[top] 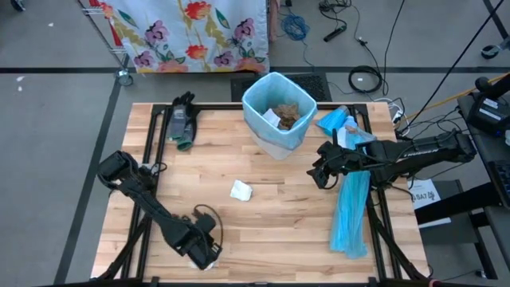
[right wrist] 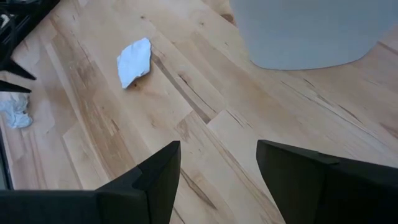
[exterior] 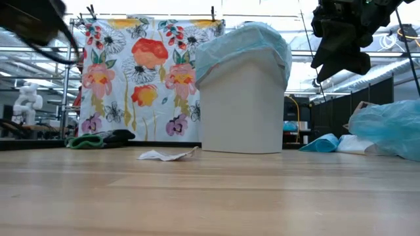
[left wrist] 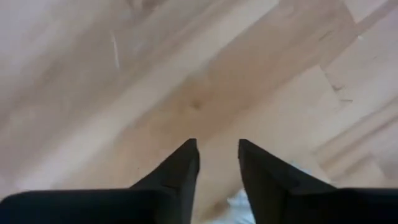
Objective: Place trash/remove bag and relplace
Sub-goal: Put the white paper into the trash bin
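A white bin point(top: 277, 119) lined with a light-blue bag stands at the table's far middle, with brown paper and white tissue wads point(top: 284, 116) inside. One white tissue wad point(top: 241, 190) point(right wrist: 134, 62) point(exterior: 164, 155) lies on the table in front of the bin. A second small white wad point(right wrist: 15, 112) point(left wrist: 239, 202) lies by my left gripper. My left gripper point(top: 205, 249) point(left wrist: 217, 158) is open, low over bare wood near the table's near-left edge. My right gripper point(top: 321, 172) point(right wrist: 217, 162) point(exterior: 341, 39) is open, raised to the right of the bin.
A long light-blue plastic strip point(top: 351, 211) lies along the table's right side, with more blue and white plastic point(top: 339, 121) point(exterior: 387, 128) behind it. Dark and green gloves point(top: 182, 121) lie at the far left. A flowered cloth point(exterior: 151, 72) hangs beyond the far edge.
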Motion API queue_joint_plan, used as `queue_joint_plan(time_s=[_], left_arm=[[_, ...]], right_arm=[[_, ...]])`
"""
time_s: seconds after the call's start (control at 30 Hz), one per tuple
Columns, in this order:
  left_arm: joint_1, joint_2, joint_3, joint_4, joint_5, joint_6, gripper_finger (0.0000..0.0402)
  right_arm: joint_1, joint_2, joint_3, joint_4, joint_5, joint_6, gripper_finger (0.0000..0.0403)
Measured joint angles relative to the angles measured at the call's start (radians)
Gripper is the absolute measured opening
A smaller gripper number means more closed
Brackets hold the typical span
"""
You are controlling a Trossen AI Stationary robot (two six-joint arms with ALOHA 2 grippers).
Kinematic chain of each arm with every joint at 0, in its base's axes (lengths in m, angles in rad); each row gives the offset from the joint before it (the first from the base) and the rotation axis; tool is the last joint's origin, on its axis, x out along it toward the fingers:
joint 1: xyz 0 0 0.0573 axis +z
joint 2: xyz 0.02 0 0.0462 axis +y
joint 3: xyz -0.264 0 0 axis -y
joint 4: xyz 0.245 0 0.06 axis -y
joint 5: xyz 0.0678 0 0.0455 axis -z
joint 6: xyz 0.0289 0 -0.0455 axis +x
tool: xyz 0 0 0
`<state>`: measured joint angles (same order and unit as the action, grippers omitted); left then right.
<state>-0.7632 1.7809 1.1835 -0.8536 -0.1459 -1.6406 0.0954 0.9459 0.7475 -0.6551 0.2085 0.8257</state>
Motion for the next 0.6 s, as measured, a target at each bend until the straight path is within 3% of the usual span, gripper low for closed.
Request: queue_joint_plan(time_s=[0.23,0.37,0.6], left_arm=[[0.072,0.000,0.000,-0.020,0.032,0.347,0.0197],[0.083,0.000,0.000,-0.019,0.112,0.555,0.0224],[0.052,0.000,0.000,0.058,0.185,0.604,0.0231]], right_arm=[[0.000,0.000,0.000,0.000,0.000,0.000,0.0203],[0.000,0.000,0.000,0.000,0.000,0.000,0.0203],[0.000,0.000,0.000,0.000,0.000,0.000,0.0203]])
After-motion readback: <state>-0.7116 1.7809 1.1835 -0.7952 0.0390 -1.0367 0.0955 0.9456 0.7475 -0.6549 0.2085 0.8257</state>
